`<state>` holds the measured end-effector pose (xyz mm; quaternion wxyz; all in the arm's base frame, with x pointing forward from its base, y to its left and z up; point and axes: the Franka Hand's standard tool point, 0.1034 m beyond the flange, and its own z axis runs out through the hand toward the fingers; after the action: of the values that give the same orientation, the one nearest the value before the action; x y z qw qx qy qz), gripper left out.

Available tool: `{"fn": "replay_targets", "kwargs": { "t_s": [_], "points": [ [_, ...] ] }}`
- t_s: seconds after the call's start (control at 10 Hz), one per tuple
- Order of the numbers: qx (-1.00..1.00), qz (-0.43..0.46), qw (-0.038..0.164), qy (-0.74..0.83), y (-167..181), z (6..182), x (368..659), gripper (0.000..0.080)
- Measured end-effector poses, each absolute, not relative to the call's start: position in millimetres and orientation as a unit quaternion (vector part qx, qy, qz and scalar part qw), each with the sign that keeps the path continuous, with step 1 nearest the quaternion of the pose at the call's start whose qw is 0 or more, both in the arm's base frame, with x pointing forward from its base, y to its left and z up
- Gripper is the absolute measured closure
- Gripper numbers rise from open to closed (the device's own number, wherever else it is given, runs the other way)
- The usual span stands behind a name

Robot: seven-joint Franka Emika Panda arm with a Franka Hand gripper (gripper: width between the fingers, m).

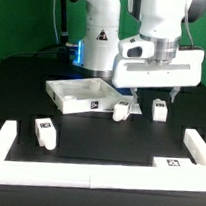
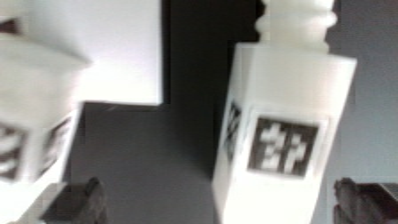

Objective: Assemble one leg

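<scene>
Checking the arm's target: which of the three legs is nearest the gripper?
The rightmost leg in the exterior view, standing directly under the open gripper. The middle leg and the far-left leg stand off to its side.

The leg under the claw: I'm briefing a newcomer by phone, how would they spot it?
Find the large white square panel on the black table. Two stubby white plastic pegs with black-and-white tags stand on the exterior view's right of it. The leg is the one farther from the panel, under the open claw; its twin stands by the panel's corner.
</scene>
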<state>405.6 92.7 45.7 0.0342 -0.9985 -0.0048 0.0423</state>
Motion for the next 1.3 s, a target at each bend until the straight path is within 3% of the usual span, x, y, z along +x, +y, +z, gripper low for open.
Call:
{"fn": "replay_targets", "kwargs": {
  "t_s": [0.3,0.8,1.1,1.3],
  "points": [
    [-0.998,0.033,0.043,0.011,70,70.9,442,0.0151],
    [-0.999,0.034,0.042,0.000,70,70.1,441,0.0151],
    [-0.989,-0.001,0.042,-0.140,32,86.1,517,0.0151],
    [-0.986,-0.015,0.045,-0.161,47,91.1,549,0.0151]
  ]
}}
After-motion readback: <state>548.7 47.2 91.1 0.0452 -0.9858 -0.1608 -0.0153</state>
